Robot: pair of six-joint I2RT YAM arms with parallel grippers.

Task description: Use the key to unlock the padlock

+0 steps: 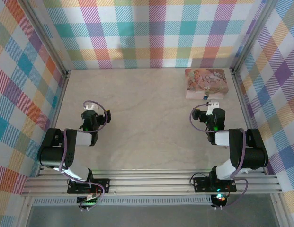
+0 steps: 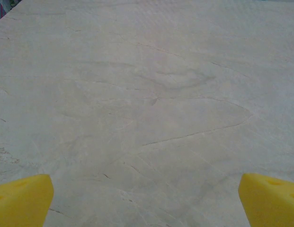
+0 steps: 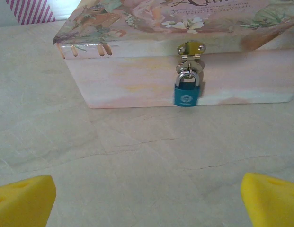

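Left jaws: released, wide apart, nothing between them, over bare bench (image 2: 147, 94). Right jaws: also released and empty, facing the padlock (image 3: 187, 92).

Padlock hangs by its shackle from the hasp (image 3: 190, 49) on the front wall of the pink tin (image 3: 128, 80), at the far right of the bench. The lock body lies against the tin's wall.

Risks (judgement):
- The lock hangs loose. A key pushed at it would likely swing or twist it aside unless the other jaws steady the body.
- The tin looks unfixed, so a firm push could slide it back.
- The lock is small against the jaws, so a grip could pinch the hasp too.
- The keyhole is probably underneath, close to the bench, leaving little room.

Hard to make out:
- Where the key lies I cannot tell.
- The lock's underside is hidden, and whether it touches the bench is unclear.
- The tin's right end is cut off in the right wrist view.
- From above, the padlock (image 1: 205, 98) is only a blue speck.
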